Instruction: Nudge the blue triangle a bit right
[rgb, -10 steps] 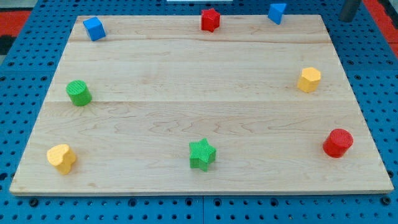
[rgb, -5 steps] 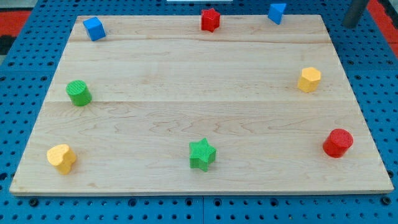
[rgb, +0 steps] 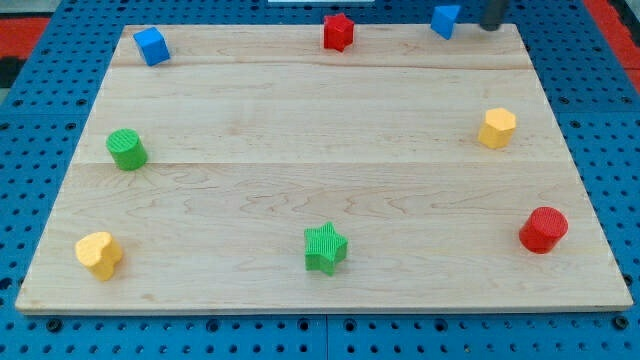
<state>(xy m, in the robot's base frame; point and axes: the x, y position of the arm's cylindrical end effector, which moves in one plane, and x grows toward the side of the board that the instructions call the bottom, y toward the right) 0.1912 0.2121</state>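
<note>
The blue triangle (rgb: 445, 20) sits at the top edge of the wooden board (rgb: 320, 120), right of centre. My tip (rgb: 491, 27) is a dark rod end at the view's top, a short way to the right of the blue triangle, apart from it. Most of the rod is cut off by the frame's top edge.
A red star (rgb: 338, 31) sits at the top centre and a blue cube (rgb: 151, 46) at the top left. A green cylinder (rgb: 126, 149) and yellow heart (rgb: 99, 253) are on the left. A green star (rgb: 324, 247), red cylinder (rgb: 543, 230) and yellow hexagon (rgb: 496, 128) are elsewhere.
My tip has moved left along the view's top, from beyond the board's right corner to just right of the blue triangle. No block has moved.
</note>
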